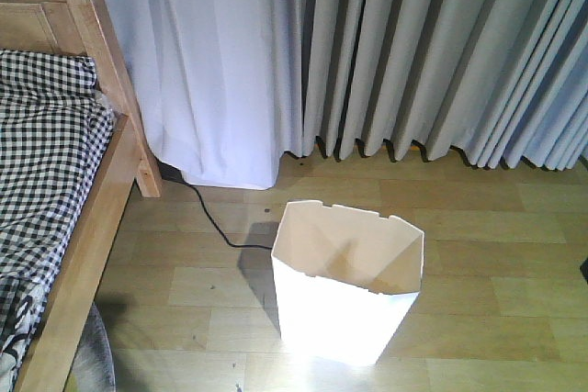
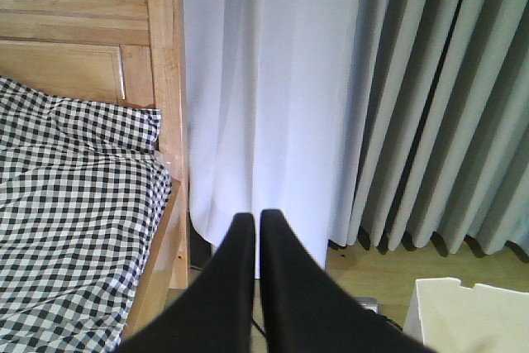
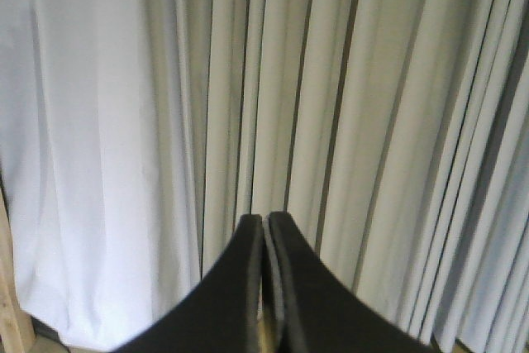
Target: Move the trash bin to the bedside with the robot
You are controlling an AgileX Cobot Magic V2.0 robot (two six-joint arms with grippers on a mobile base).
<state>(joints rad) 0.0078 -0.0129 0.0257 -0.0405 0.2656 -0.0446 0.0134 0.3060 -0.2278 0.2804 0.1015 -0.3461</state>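
My left gripper (image 2: pixel 257 219) hangs with its jaws pressed together on nothing, and my right gripper (image 3: pixel 265 221) is the same, closed and empty, facing only curtain (image 3: pixel 347 105). Below and to the right of my left fingers, a corner of the bin (image 2: pixel 463 312) pokes into view. From the front view the bin (image 1: pixel 347 282) stands upright on the floor (image 1: pixel 496 254), mouth up, long axis vertical, one flat wall facing me; nothing shows inside. A cable (image 1: pixel 216 227) runs behind it toward the curtain. Further left of my left gripper is the bed (image 2: pixel 74 229), and the bin sits near its side rail (image 1: pixel 83 263) with a strip of bare floor between. As I judge it, that fits either a bin waiting to be shifted closer or one already set down bedside; I can't tell which.
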